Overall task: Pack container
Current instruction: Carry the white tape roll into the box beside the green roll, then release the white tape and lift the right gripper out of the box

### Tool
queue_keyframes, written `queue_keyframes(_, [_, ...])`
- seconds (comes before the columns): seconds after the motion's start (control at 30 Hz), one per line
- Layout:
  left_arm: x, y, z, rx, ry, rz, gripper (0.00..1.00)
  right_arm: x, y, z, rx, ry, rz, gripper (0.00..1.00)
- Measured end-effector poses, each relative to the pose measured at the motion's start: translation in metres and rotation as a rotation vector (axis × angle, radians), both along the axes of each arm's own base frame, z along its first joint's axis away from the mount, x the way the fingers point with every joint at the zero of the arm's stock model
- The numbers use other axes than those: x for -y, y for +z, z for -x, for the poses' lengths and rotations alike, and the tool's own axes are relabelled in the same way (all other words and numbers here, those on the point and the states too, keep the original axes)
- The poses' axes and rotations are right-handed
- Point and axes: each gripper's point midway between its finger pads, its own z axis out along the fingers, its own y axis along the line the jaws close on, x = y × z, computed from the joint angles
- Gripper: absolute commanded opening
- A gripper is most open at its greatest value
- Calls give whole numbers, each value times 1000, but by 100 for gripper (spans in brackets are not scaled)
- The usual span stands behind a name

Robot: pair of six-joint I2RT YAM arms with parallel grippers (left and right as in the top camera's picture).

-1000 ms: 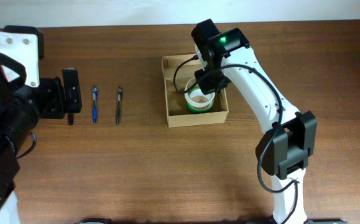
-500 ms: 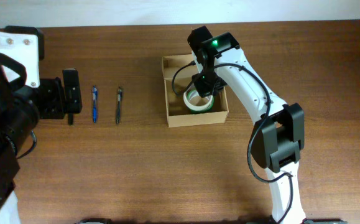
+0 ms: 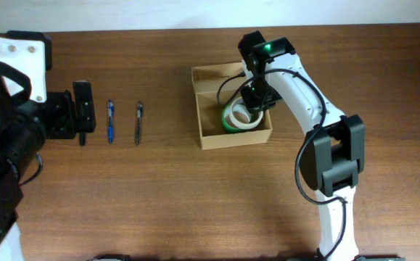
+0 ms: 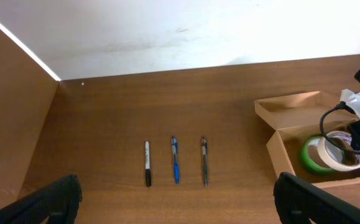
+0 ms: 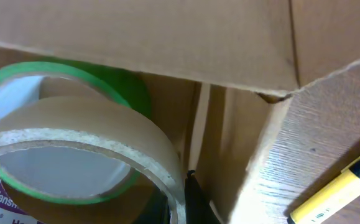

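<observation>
The container [image 3: 235, 139] is an open light-brown cardboard box with its flap lid folded back. It also shows in the left wrist view [image 4: 279, 148] and the right wrist view [image 5: 167, 37]. Inside it lies a green tape roll [image 3: 228, 122] [image 5: 127, 84]. My right gripper [image 3: 252, 106] [image 5: 181, 199] is inside the box, shut on the wall of a cream tape roll [image 3: 242, 116] [image 5: 86, 124], which is tilted over the green roll. My left gripper [image 3: 84, 114] [image 4: 180, 202] is open wide and empty, at the far left near the pens.
A black-and-white marker [image 4: 147, 163], a blue pen [image 3: 110, 120] [image 4: 175, 160] and a dark pen [image 3: 138, 122] [image 4: 204, 162] lie side by side left of the box. A yellow-tipped object [image 5: 338, 190] lies on the table just outside the box wall.
My right gripper has moved right inside the box with the cream tape roll, which now sits tilted over the green roll. The box has shifted slightly right. The left arm has not moved.
</observation>
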Motion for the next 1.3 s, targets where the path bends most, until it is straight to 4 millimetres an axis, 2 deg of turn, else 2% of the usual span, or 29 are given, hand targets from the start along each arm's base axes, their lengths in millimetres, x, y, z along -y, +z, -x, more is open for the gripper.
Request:
queue_keyframes(0.03, [0, 0, 0, 0, 0, 0, 99, 1, -1, 0, -3, -2, 1, 4])
queue_keyframes(0.07, [0, 0, 0, 0, 0, 0, 100, 1, -2, 1, -6, -2, 2, 10])
queue_keyframes(0.13, [0, 0, 0, 0, 0, 0, 99, 1, -2, 1, -6, 3, 2, 33])
queue_keyframes(0.2, [0, 0, 0, 0, 0, 0, 99, 0, -2, 1, -7, 1, -2, 48])
queue_keyframes(0.23, [0, 0, 0, 0, 0, 0, 100, 0, -2, 1, -7, 3, -2, 52])
queue_keyframes(0.37, [0, 0, 0, 0, 0, 0, 100, 0, -2, 3, -14, 8, 0, 56])
queue_keyframes(0.57, [0, 2, -1, 8, 0, 1, 99, 4, 5, 18, -73, 11, 17, 57])
queue_keyframes(0.63, [0, 2, -1, 10, 0, 0, 99, 4, 17, 18, -70, 10, 12, 63])
queue_keyframes(0.77, [0, 2, -1, 10, 0, 1, 99, 0, 67, 11, 8, 13, -20, 72])
queue_keyframes(0.83, [0, 2, -1, 10, 0, 1, 99, 0, 101, 11, 66, 12, -43, 82])
queue_keyframes(0.87, [0, 2, -1, 10, 0, 1, 100, 1, 131, 13, 124, 10, -60, 83])
queue_keyframes(0.97, [0, 2, -1, 9, 0, 1, 99, 8, 181, 9, 277, -9, -70, 89])
queue_keyframes(1.07, [0, 2, -1, 8, -1, 1, 99, 30, 218, 12, 390, -60, -36, 90])
queue_keyframes(1.13, [0, 2, -1, 8, 0, 1, 99, 52, 232, 12, 435, -114, -11, 90])
queue_keyframes(1.23, [0, 1, -1, 4, 0, 1, 100, 101, 239, 7, 456, -246, 18, 90])
queue_keyframes(1.3, [0, 0, 0, 2, -1, 1, 99, 137, 231, 6, 430, -347, 38, 90])
